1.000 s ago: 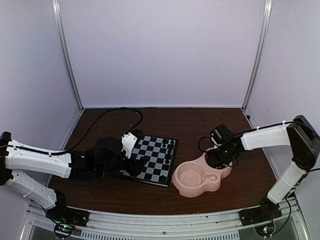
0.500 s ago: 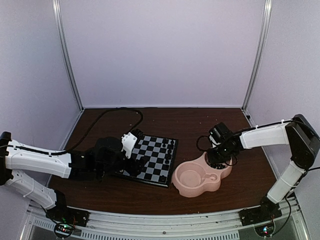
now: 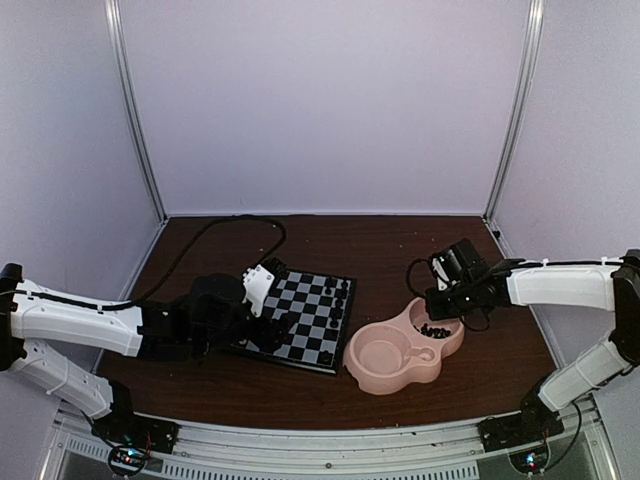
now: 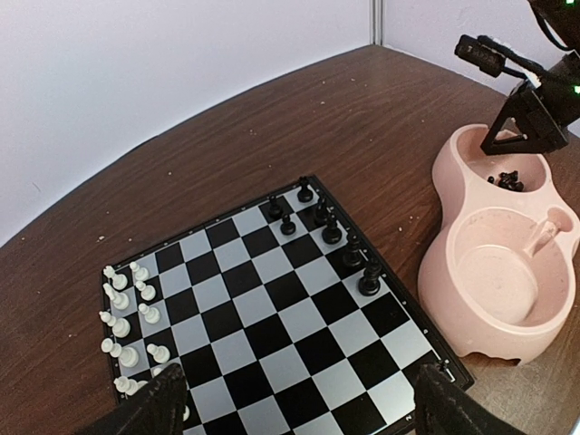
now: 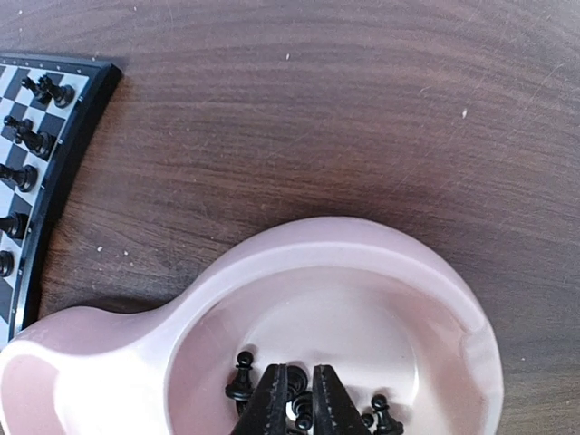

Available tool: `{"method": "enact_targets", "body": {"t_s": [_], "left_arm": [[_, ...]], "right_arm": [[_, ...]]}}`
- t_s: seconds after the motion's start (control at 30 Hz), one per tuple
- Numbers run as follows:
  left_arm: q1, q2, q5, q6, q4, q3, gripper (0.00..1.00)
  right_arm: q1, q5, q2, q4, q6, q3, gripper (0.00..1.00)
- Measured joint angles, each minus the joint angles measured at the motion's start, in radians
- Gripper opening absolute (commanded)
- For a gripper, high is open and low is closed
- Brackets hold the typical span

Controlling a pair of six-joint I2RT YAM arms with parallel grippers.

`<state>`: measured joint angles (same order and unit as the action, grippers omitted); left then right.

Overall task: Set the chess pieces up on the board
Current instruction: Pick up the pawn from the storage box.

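Two-arm chess set-up. The board (image 4: pixel 272 299) is lying left of centre on the table (image 5: pixel 317 109), with white pieces (image 4: pixel 127 308) standing along its left edge and a few black pieces (image 4: pixel 331 227) along its right edge. More black pieces (image 5: pixel 240 376) are lying heaped in the far bowl of the dish (image 5: pixel 362 245), just right of the board. The right gripper (image 5: pixel 297 376) is pointing down into that heap with its jaws standing narrow. A dark piece is showing between them, though whether it is gripped cannot be told. The left gripper (image 4: pixel 304 417) is hovering over the board's near edge with its jaws spread wide and holding nothing. The pieces are probably light, rigid and smooth, so they are likely tipping or squirting out under a careless pinch. Each is best taken across its slim stem above the base, upright, and well clear of its neighbours.
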<state>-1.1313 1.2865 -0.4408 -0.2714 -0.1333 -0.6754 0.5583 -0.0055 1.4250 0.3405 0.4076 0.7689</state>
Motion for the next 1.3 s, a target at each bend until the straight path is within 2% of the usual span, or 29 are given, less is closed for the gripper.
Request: {"method": "enact_targets", "body": {"t_s": [0.03,0.17,0.23,0.4,0.63,0.73,0.77,0.87,0.93,1.3], "left_arm": [[0.0,0.0,0.0,0.0,0.0,0.0,0.87],[0.0,0.0,0.0,0.0,0.0,0.0,0.87],[0.0,0.0,0.0,0.0,0.0,0.0,0.87],[0.0,0.0,-0.001,0.0,0.0,0.0,0.87],[0.0,-0.011,0.0,0.001,0.001,0.0,0.86],[0.0,-0.023,-0.001,0.0,0.001,0.0,0.86],[0.0,-0.027,-0.001,0.001,0.001,0.0,0.86],[0.0,-0.037,-0.003,0.001,0.001,0.0,0.87],[0.0,-0.037,-0.01,0.004,0.0,0.0,0.87],[0.0,-0.035,-0.016,0.012,0.002,0.0,0.87]], "right_arm": [[0.0,0.004,-0.013,-0.001,0.0,-0.005,0.15],[0.0,0.01,-0.041,-0.005,-0.005,-0.012,0.43],[0.0,0.002,-0.039,-0.003,-0.006,-0.011,0.52],[0.001,-0.061,-0.012,0.028,-0.016,-0.01,0.56],[0.001,-0.073,-0.002,0.109,-0.009,-0.01,0.61],[0.001,-0.068,0.032,0.161,-0.002,0.003,0.81],[0.001,-0.066,0.048,0.184,-0.004,0.014,0.82],[0.006,-0.068,0.082,0.241,-0.003,0.046,0.82],[0.009,-0.065,0.101,0.277,-0.005,0.065,0.78],[0.013,-0.077,0.176,0.305,-0.01,0.107,0.35]]}}
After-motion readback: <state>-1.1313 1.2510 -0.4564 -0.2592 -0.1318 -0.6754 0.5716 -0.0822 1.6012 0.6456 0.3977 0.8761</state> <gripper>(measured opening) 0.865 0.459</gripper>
